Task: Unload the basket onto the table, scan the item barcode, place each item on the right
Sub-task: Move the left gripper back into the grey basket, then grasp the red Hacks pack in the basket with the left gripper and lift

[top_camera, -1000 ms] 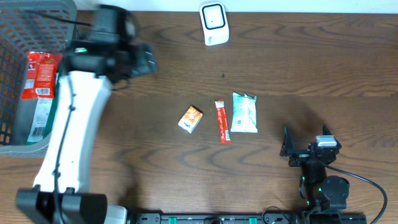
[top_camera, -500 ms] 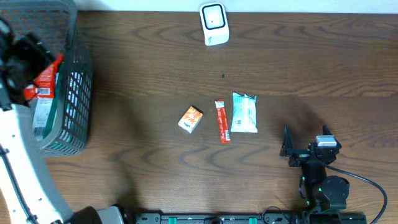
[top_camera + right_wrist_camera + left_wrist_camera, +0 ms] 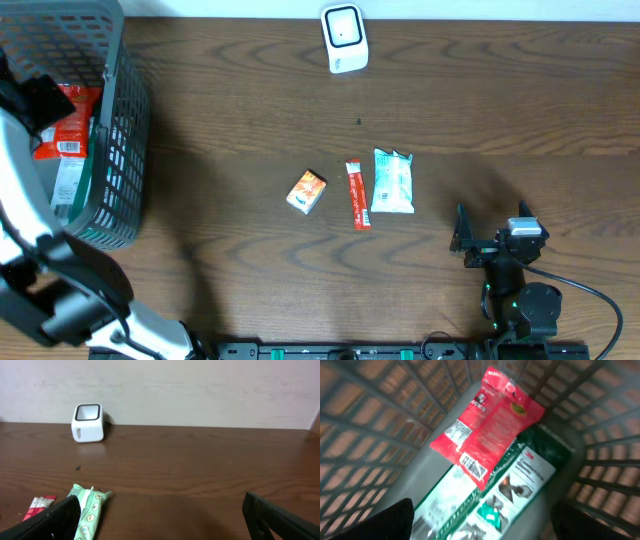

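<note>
Over the last second our left arm swings off the dark wooden table (image 3: pixel 250 110) and now hangs above the grey mesh basket (image 3: pixel 125 150) at the upper left of the overhead frame. The left gripper (image 3: pixel 487 522) widens on the way. In the wrist view its dark fingers (image 3: pixel 385 520) sit in the two lower corners, spread far apart with nothing between them.

Under them, top centre of that view, the red plastic snack packet (image 3: pixel 490 435) lies on a green-and-white carded pack (image 3: pixel 520 485) on the basket floor. Its barcode (image 3: pixel 474 464) faces up at its lower edge. The packet keeps the spot it had a second ago, so we judge it not yet lifted.

The white box-shaped scanner (image 3: pixel 343 38) stands at top centre, well apart from the basket. The small orange carton (image 3: pixel 307 191), the red stick sachet (image 3: pixel 357 195) and the pale green wrapper (image 3: pixel 393 181) lie unmoved mid-frame. The right gripper (image 3: pixel 162 522) rests at lower right, jaws wide and empty, as before.

We read this as the approach to a pick. The packet has yet to be gripped and carried across to the scanner, barcode towards its window.
</note>
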Controlling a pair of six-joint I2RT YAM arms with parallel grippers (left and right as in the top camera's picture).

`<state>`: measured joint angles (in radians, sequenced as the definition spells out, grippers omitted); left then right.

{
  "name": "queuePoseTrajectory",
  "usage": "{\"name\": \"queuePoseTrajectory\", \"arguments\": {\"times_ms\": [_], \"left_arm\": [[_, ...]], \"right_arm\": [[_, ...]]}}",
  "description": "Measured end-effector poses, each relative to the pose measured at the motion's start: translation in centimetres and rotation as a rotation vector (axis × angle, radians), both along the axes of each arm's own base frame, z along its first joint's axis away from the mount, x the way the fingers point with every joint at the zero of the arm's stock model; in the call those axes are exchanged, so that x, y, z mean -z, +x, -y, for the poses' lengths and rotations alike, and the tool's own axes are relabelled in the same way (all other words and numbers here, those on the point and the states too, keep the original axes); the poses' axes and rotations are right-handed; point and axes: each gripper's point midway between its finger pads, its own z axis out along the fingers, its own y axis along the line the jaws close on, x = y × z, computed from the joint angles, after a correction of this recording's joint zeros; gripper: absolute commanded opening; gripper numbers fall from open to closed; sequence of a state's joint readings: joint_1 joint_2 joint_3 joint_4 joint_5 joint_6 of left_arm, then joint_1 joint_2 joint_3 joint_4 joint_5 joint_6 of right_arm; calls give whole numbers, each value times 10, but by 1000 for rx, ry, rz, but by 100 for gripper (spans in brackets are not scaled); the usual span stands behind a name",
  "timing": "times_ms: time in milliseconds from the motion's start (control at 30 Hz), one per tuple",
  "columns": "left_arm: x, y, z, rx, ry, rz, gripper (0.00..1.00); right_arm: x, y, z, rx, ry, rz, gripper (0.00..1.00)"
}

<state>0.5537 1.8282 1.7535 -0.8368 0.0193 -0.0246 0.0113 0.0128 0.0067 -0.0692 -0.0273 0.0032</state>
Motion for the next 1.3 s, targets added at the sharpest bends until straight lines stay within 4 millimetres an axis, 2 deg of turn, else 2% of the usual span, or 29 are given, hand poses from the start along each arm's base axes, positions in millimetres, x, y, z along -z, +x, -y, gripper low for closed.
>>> {"name": "queuePoseTrajectory", "arguments": {"times_ms": [333,600,700,800,867,1067,1133,1300], "left_arm": [[79,33,-20,77,-1,-88,91],[145,37,-23,122,-40,-187,91],[159,39,-25,132,-39,-204,91],[163,39,-27,134,-36,-208,89],[163,40,-27,134,-34,-206,84],[162,41,-30,133,-18,-204,26],[162,41,-30,134,-18,-204,21],[157,41,-30,125,-17,-195,21]], "right_arm": [[0,0,0,0,0,0,99],[0,0,0,0,0,0,99],[0,0,0,0,0,0,99],[0,0,0,0,0,0,99],[0,0,0,0,0,0,99],[0,0,0,0,0,0,99],[0,0,0,0,0,0,99],[0,0,0,0,0,0,99]]}}
